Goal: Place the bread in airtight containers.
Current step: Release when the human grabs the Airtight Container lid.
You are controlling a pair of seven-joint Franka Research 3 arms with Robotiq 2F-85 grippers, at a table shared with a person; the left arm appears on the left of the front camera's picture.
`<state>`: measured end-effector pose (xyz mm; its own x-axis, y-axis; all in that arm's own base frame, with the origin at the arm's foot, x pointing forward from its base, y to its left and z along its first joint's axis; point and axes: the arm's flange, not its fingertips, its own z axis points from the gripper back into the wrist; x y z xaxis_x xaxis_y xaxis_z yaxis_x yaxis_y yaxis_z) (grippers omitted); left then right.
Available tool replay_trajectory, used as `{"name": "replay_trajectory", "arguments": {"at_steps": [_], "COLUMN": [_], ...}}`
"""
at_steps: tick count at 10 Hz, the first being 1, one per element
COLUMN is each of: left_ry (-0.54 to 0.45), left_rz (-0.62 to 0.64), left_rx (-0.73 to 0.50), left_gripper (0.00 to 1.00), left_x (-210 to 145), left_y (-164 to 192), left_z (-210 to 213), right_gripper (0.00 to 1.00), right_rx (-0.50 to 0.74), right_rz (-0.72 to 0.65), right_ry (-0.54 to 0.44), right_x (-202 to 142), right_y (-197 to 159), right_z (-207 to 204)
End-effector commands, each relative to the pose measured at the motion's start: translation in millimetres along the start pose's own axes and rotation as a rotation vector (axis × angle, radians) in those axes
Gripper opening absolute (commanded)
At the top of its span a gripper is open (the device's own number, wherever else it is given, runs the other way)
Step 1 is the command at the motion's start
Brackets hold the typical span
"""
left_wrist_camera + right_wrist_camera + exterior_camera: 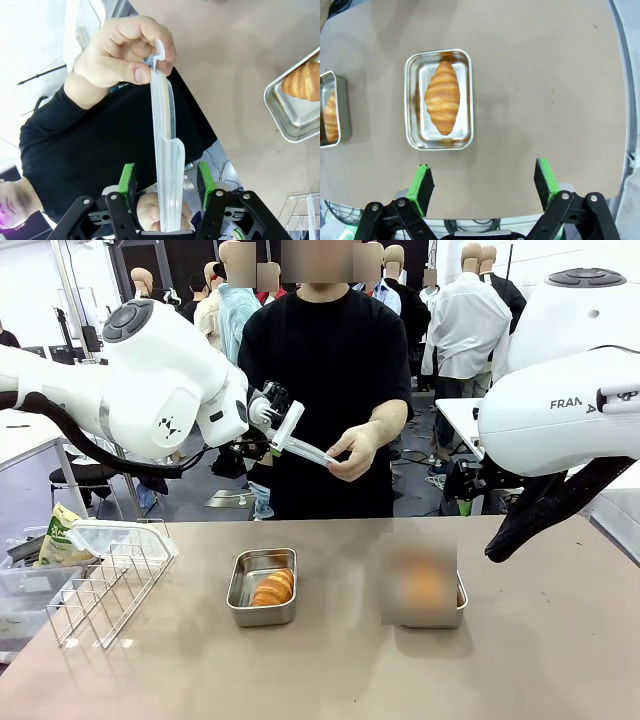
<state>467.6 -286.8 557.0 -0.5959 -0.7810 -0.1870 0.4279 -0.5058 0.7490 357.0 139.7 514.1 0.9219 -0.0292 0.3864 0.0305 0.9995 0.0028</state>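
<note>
While a translucent white-rimmed plastic lid (pixel 162 115) stood between the left gripper's (pixel 166 175) pads — step: lidding.
Left jaws: apart, clear of it; a person's hand (pixel 117 52) pinched its end.
Right gripper (pixel 484 175): jaws wide apart, near the shiny rectangular steel tub (pixel 465 70).
Bread: one golden-brown ridged croissant (pixel 441 97) in that tub, a second croissant (pixel 330 115) in its twin (pixel 344 105) alongside.
Next: lid needed seating flat on that rim — judged.

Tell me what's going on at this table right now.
A person's hand pinches one end of a translucent white-rimmed plastic lid. The lid's other end sits between the left gripper's open green pads, with a gap on either side. On the tan table, one small shiny steel tub and a second tub sit uncovered, each holding a golden-brown croissant-shaped roll. The right gripper hangs open above the table, holding nothing.
</note>
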Motion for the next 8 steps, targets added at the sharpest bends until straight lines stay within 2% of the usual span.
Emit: {"name": "replay_trajectory", "arguments": {"at_steps": [1, 8], "left_ry": [-0.009, 0.000], "left_rz": [-0.001, 0.006], "left_rx": [-0.006, 0.001], "left_gripper": [1.00, 1.00], "left_x": [-1.1, -1.1], "left_y": [0.6, 0.5], "left_z": [5.9, 1.3], "right_gripper": [1.00, 1.00], "right_rx": [0.003, 0.003], "right_rz": [0.002, 0.002], "right_ry": [0.001, 0.001], "right_x": [0.6, 0.6], "right_y": [-0.7, -0.7], "right_z": [0.4, 0.4]}}
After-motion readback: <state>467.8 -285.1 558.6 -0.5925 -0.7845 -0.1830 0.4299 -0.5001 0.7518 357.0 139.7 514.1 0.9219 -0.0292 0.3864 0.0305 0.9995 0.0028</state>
